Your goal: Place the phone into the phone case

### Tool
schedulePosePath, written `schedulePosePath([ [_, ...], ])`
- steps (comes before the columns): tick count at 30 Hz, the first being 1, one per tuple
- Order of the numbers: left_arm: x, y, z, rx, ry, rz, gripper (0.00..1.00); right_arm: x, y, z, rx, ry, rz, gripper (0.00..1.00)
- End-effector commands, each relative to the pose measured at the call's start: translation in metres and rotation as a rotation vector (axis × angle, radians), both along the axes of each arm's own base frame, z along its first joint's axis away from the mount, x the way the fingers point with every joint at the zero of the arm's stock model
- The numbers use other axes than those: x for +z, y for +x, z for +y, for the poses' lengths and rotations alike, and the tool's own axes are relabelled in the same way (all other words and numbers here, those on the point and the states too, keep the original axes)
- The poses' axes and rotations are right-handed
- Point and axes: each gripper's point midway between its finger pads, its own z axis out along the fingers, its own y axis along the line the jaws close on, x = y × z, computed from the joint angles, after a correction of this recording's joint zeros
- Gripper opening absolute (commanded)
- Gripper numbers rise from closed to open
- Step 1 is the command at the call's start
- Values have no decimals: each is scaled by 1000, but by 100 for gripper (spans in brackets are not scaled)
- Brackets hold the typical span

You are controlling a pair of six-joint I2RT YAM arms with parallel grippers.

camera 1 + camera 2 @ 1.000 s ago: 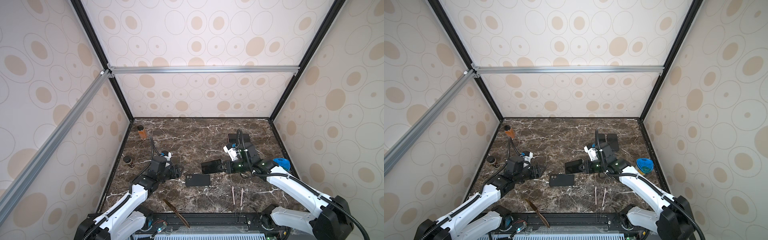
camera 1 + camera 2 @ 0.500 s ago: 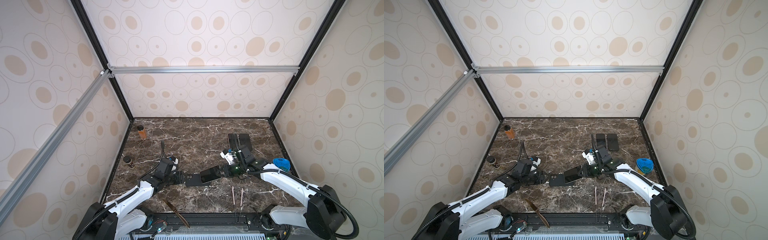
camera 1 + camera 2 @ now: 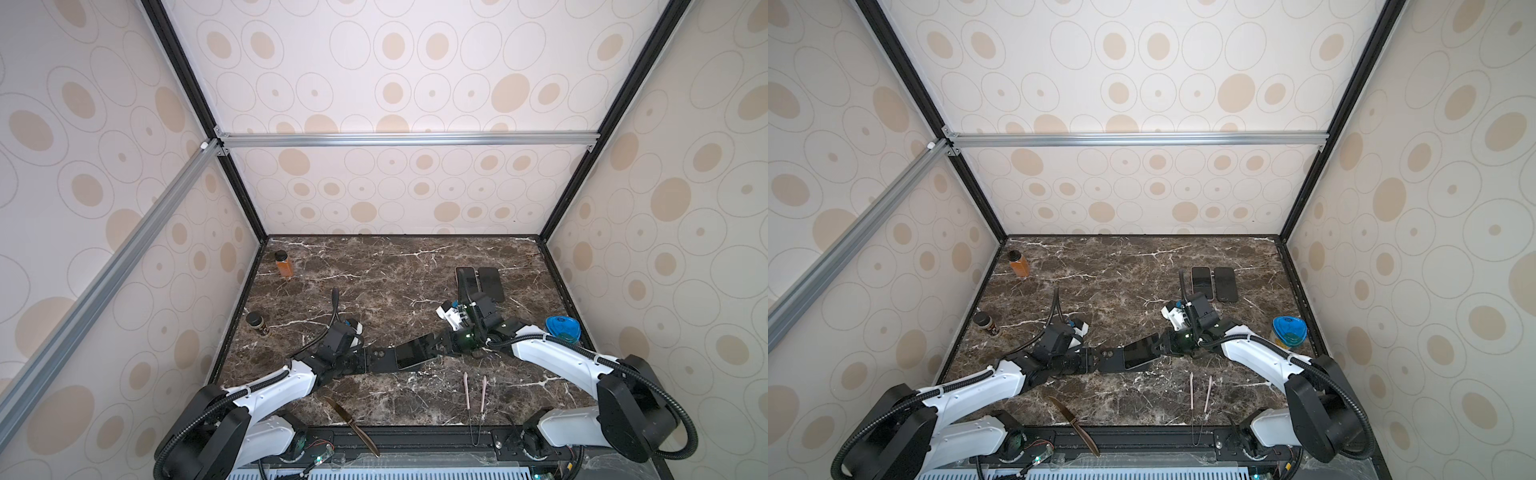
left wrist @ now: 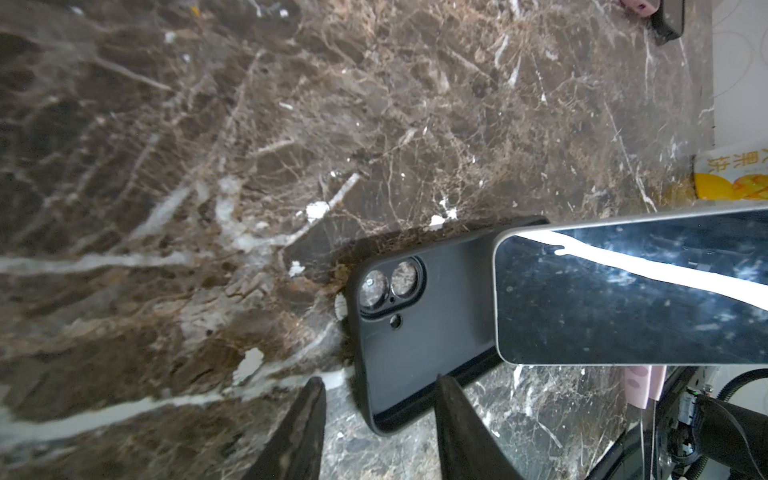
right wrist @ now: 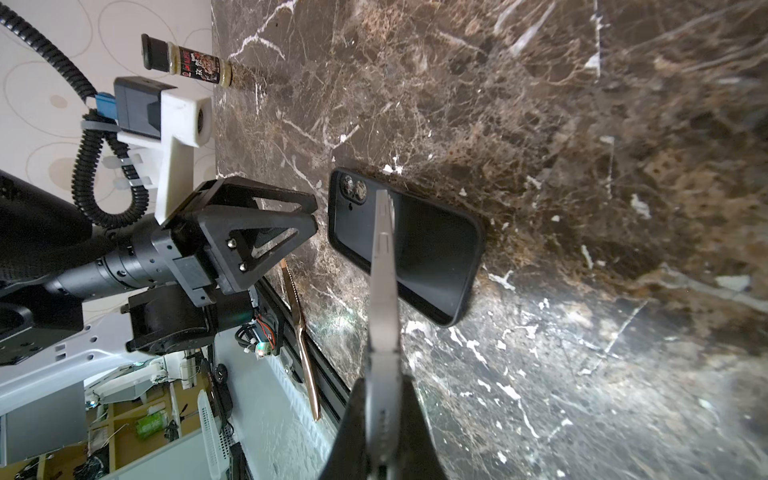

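right pincer (image 5: 384, 374) clamped on phone (image 5: 382, 266), left pincer (image 4: 379, 380) apart, clear only in wrist view

- My table (image 3: 374, 266): dark brown marble, white veins.
- Case (image 3: 380, 360) lies flat, front middle.
- Two phones (image 3: 489, 282) side by side, back right.
- Cup (image 3: 561, 328) right; bottle (image 3: 284, 264) back left; jar (image 3: 257, 324) left edge.
- Tongs (image 3: 467, 390) and knife (image 3: 338, 411) at my front edge.
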Motion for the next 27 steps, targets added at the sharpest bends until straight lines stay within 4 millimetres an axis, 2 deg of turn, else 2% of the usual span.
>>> schedulePosePath([
  [1,2,5,-3,14,4,-25,42,6,2,6,7,51,-6,0],
  [20,-12,7,-7,5,-8,-31,30,-14,2,10,-4,59,63,0],
  [27,-12,10,-17,-20,-42,-32,18,-23,2,12,-5,59,92,0],
])
